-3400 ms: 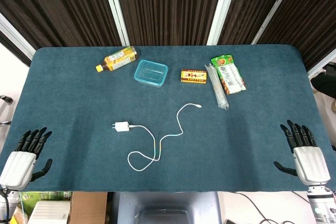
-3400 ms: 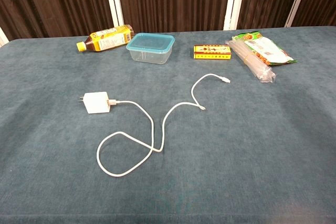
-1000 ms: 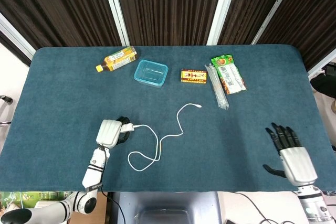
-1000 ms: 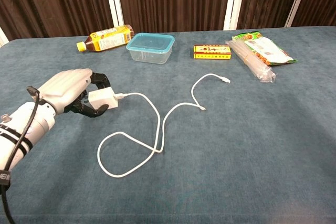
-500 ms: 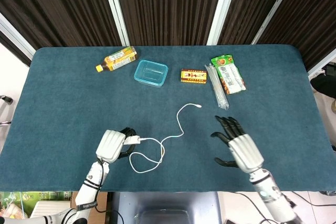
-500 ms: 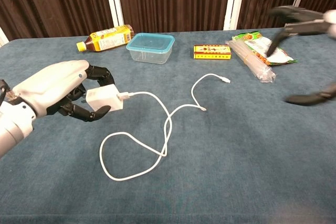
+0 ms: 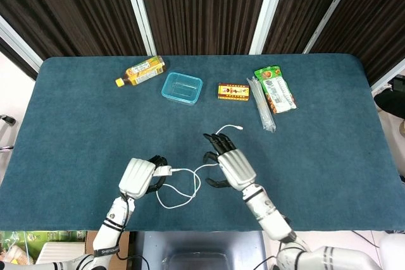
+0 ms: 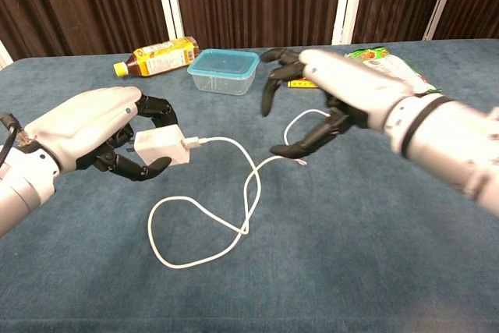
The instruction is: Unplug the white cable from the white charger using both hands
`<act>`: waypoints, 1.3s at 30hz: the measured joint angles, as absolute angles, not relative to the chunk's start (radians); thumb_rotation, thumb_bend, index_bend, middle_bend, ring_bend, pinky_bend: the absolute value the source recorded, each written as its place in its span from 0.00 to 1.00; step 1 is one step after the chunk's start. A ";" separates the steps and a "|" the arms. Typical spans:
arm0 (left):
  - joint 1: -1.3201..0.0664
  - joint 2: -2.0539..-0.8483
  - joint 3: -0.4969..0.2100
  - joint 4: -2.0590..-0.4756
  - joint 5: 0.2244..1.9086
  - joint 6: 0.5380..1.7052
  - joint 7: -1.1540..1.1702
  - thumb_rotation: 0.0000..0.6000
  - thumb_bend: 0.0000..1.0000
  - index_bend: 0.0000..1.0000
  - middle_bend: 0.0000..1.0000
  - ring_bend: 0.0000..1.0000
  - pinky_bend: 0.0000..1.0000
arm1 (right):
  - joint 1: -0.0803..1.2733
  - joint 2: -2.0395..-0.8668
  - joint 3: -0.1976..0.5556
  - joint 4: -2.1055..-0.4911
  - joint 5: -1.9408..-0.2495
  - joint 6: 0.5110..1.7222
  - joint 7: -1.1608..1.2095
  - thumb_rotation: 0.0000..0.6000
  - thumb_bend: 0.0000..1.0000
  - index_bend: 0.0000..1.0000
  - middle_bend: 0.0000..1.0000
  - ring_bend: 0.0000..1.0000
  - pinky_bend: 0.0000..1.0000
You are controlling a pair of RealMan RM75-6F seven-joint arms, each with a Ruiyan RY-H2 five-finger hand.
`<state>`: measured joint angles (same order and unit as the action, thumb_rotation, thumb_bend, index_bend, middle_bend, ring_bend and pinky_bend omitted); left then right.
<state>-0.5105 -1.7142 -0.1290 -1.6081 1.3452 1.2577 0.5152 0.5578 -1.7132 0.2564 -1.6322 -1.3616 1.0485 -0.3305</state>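
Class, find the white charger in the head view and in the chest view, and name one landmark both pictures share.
Head view: white charger lower left of centre, held in the left hand.
Chest view: white charger left of centre, in the left hand.
Shared landmark: the clear blue container behind it.

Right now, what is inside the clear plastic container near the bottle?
The clear plastic container looks empty in the head view: only its bare bottom shows through. In the chest view the right robot hand covers none of it, and nothing shows inside.
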 measured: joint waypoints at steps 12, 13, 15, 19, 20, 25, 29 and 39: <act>-0.513 -1.688 -0.131 -1.629 1.343 1.253 0.508 1.00 0.52 0.73 0.77 1.00 1.00 | 0.668 -1.854 0.292 -1.534 -1.310 1.038 -0.360 1.00 0.44 0.63 0.16 0.00 0.00; -0.513 -1.686 -0.132 -1.632 1.341 1.252 0.510 1.00 0.52 0.73 0.77 1.00 1.00 | 0.673 -1.863 0.292 -1.530 -1.308 1.038 -0.362 1.00 0.44 0.63 0.16 0.00 0.00; -0.513 -1.683 -0.132 -1.638 1.339 1.252 0.512 1.00 0.52 0.73 0.77 1.00 1.00 | 0.682 -1.881 0.290 -1.522 -1.302 1.041 -0.370 1.00 0.44 0.63 0.16 0.00 0.00; -0.513 -1.679 -0.130 -1.645 1.342 1.254 0.510 1.00 0.52 0.73 0.77 1.00 1.00 | 0.696 -1.909 0.288 -1.506 -1.298 1.059 -0.384 1.00 0.44 0.64 0.16 0.00 0.00; -0.513 -1.676 -0.130 -1.647 1.344 1.255 0.510 1.00 0.52 0.73 0.77 1.00 1.00 | 0.698 -1.915 0.287 -1.501 -1.297 1.066 -0.384 1.00 0.44 0.64 0.16 0.00 0.00; -0.509 -1.666 -0.126 -1.656 1.348 1.259 0.505 1.00 0.52 0.73 0.78 1.00 1.00 | 0.702 -1.925 0.287 -1.489 -1.293 1.083 -0.368 1.00 0.44 0.64 0.16 0.00 0.00; -0.507 -1.660 -0.121 -1.663 1.354 1.263 0.502 1.00 0.52 0.74 0.78 1.00 1.00 | 0.709 -1.939 0.287 -1.476 -1.288 1.090 -0.362 1.00 0.44 0.64 0.16 0.00 0.00; -0.507 -1.647 -0.119 -1.675 1.363 1.264 0.499 1.00 0.52 0.74 0.78 1.00 1.00 | 0.728 -1.976 0.285 -1.457 -1.283 1.114 -0.393 1.00 0.44 0.65 0.17 0.00 0.00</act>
<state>-0.5070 -1.6468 -0.1190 -1.6751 1.3626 1.2643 0.4991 0.7278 -1.9759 0.2851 -1.4573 -1.2833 1.1136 -0.3929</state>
